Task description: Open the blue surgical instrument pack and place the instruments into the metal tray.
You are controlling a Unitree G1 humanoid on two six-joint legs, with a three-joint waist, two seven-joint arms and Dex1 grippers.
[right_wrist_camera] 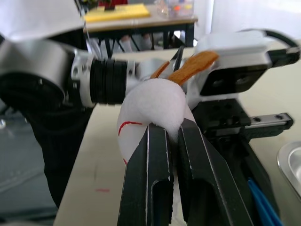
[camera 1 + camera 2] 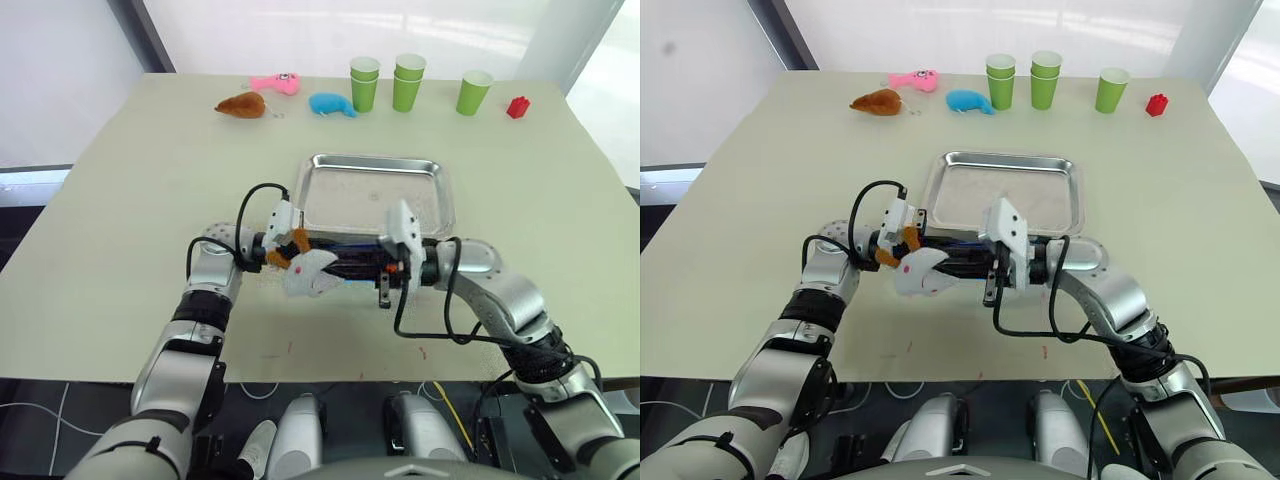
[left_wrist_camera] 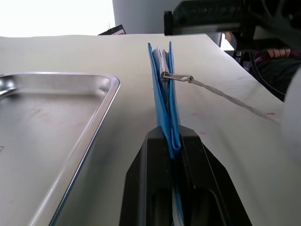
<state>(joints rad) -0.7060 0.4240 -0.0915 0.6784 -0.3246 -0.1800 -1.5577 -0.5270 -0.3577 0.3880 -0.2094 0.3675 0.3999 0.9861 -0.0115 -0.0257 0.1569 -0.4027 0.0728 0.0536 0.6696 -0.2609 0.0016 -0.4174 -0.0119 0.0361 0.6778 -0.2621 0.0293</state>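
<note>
Two grippers meet over the near part of the table (image 2: 110, 230), just on the 6 o'clock side of the metal tray (image 2: 372, 158). The left gripper (image 3: 171, 141) has its fingers squeezed tight on one end of the blue surgical instrument pack (image 3: 162, 84), which stands on edge, pretty much parallel to the tray's near rim and just beside it. The pack looks mostly shut, with a bit of whitish lining peeking out at the top. Its zipper pull (image 3: 175, 76) has a thin cord (image 3: 225, 96) running off it.

The right gripper (image 1: 174, 129) is pinched closed on a white fluffy plush charm (image 1: 153, 103) with orange bits, right up against the left gripper. Can't tell if the cord ends at it.

I can't make out any instruments in the tray or in the pack.

Along the far edge:
- 11 o'clock: brown plush (image 2: 241, 105), pink plush (image 2: 276, 83) and small blue plush (image 2: 330, 104)
- 12 to 1 o'clock: green cups (image 2: 408, 82), two stacks and one on its own
- 1 o'clock: little red block (image 2: 517, 107)
</note>
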